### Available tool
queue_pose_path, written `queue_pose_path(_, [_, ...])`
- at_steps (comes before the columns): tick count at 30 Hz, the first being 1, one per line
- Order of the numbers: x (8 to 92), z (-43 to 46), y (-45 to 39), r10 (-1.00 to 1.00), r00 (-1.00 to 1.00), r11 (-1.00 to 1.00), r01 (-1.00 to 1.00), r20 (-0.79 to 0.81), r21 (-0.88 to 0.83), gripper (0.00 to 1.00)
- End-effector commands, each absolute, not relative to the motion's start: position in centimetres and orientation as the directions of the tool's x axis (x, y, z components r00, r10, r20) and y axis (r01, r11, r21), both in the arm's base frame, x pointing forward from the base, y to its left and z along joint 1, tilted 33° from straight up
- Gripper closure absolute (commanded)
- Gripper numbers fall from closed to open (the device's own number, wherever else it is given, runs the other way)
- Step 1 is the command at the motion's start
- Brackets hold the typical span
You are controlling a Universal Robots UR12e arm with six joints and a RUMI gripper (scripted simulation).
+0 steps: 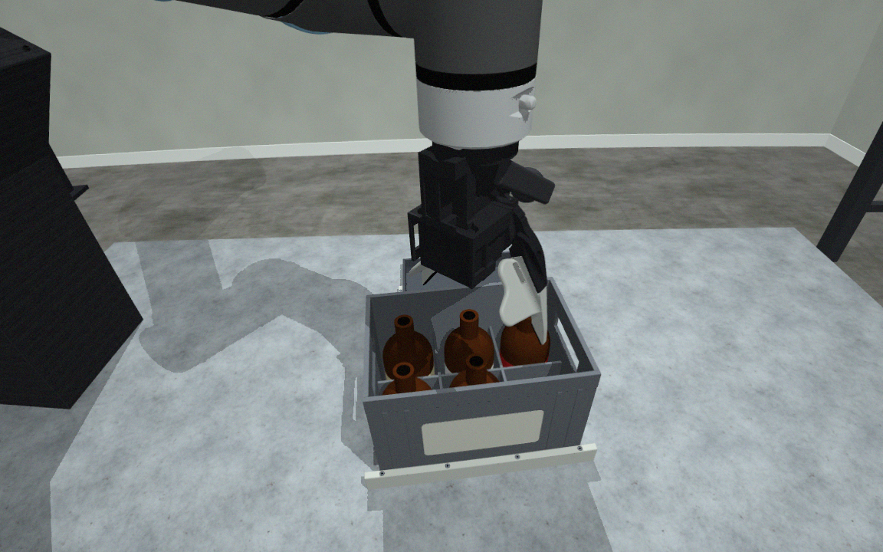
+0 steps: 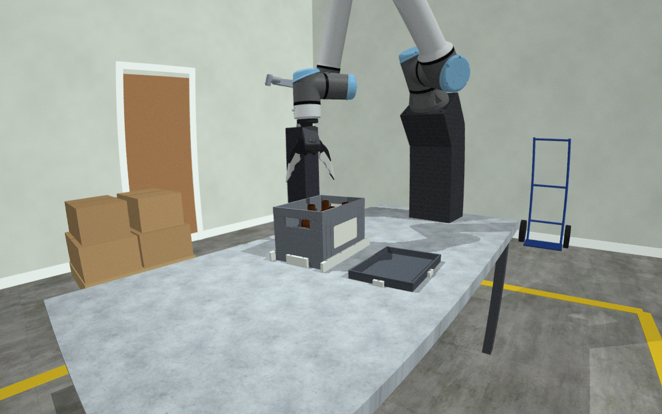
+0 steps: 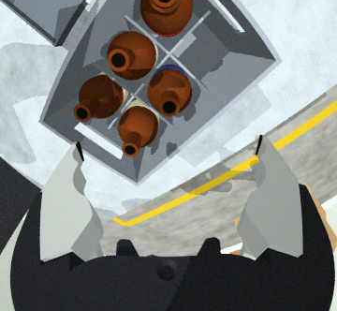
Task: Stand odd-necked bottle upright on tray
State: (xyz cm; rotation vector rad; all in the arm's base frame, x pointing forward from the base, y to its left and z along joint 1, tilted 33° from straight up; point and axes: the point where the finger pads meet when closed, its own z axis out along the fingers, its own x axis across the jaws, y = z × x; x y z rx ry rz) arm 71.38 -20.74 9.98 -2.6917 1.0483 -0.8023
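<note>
The grey crate (image 1: pixel 479 386) holds five brown bottles in a divided grid. The back right bottle (image 1: pixel 523 343), over a red patch, is partly hidden by a white finger. In the wrist view that bottle (image 3: pixel 166 7) has a neck that looks a little thicker than the others'. The other bottles (image 3: pixel 131 57) (image 3: pixel 98 97) (image 3: pixel 169 91) stand close together, with one more at the crate's corner (image 3: pixel 137 125). My gripper (image 1: pixel 493 295) hangs open and empty just above the crate's back right part. It also shows in the exterior view (image 2: pixel 310 177) and the wrist view (image 3: pixel 168 149). The dark tray (image 2: pixel 395 267) lies beside the crate.
White stop blocks (image 1: pixel 479 466) lie against the crate's base. The dark robot pedestal (image 2: pixel 434 164) stands at the table's far side, and another dark block (image 1: pixel 12 261) is to the left. Cardboard boxes (image 2: pixel 127 231) and a blue hand truck (image 2: pixel 546 195) stand on the floor.
</note>
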Motion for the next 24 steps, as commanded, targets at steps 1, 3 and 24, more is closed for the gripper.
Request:
queue_pose_path(1, [71.05, 9.84, -21.31, -0.659, 0.610, -0.749, -0.587, 0.439, -0.308, 0.00])
queue_pose_path(3, [71.05, 9.84, -21.31, -0.659, 0.610, -0.749, -0.587, 0.439, -0.308, 0.00])
queue_pose_path(24, [71.05, 9.84, -21.31, -0.659, 0.610, -0.749, -0.587, 0.439, -0.308, 1.00])
